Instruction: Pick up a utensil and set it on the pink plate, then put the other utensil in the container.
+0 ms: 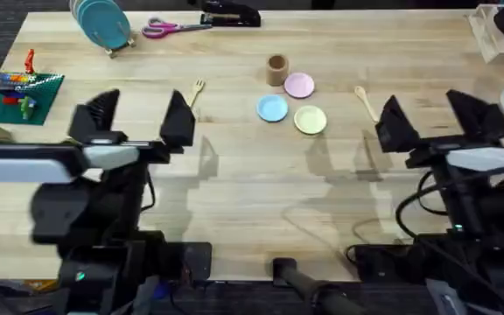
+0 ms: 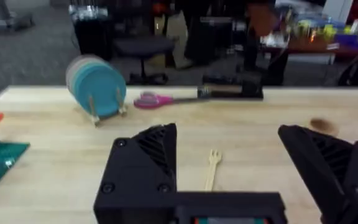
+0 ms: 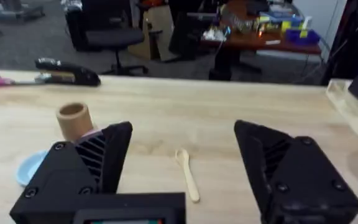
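Note:
The wooden fork (image 1: 197, 91) lies on the table left of centre, just beyond my left gripper (image 1: 140, 116), which is open and holds nothing; in the left wrist view the fork (image 2: 212, 168) shows between the black fingers. The wooden spoon (image 1: 366, 102) lies right of the plates, ahead of my open right gripper (image 1: 440, 114); the spoon (image 3: 188, 175) lies between that gripper's fingers in the right wrist view. The pink plate (image 1: 299, 85) sits beside the brown container (image 1: 276, 69), and the container (image 3: 73, 120) also shows from the right wrist.
A light-blue plate (image 1: 272, 108) and a pale-yellow plate (image 1: 311, 119) lie near the pink one. A rack of teal plates (image 1: 101, 24), pink scissors (image 1: 171, 27) and a black stapler (image 1: 231, 15) line the far edge. A green brick baseplate (image 1: 23, 94) sits at the left.

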Action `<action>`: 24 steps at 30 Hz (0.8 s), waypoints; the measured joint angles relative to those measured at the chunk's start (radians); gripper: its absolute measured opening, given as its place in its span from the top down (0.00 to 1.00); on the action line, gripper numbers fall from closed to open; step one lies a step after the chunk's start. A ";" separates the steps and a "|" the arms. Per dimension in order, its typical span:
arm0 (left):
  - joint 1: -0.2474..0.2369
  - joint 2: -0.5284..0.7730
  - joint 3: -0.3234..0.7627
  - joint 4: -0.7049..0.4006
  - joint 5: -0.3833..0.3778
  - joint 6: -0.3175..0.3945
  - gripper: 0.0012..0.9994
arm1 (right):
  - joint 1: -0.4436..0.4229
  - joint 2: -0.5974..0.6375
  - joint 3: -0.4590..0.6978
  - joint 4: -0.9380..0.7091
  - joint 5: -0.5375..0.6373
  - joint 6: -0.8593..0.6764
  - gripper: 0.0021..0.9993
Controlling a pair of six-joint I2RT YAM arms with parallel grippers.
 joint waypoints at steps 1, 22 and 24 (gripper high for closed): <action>0.000 0.000 0.024 -0.008 0.000 0.000 0.01 | 0.000 0.000 0.018 -0.006 0.000 0.000 0.00; 0.000 0.325 0.582 -0.489 0.000 -0.004 0.01 | 0.000 0.308 0.587 -0.488 0.000 0.000 0.00; 0.000 0.383 0.643 -0.539 0.000 -0.005 0.01 | 0.000 0.345 0.638 -0.537 0.000 0.000 0.00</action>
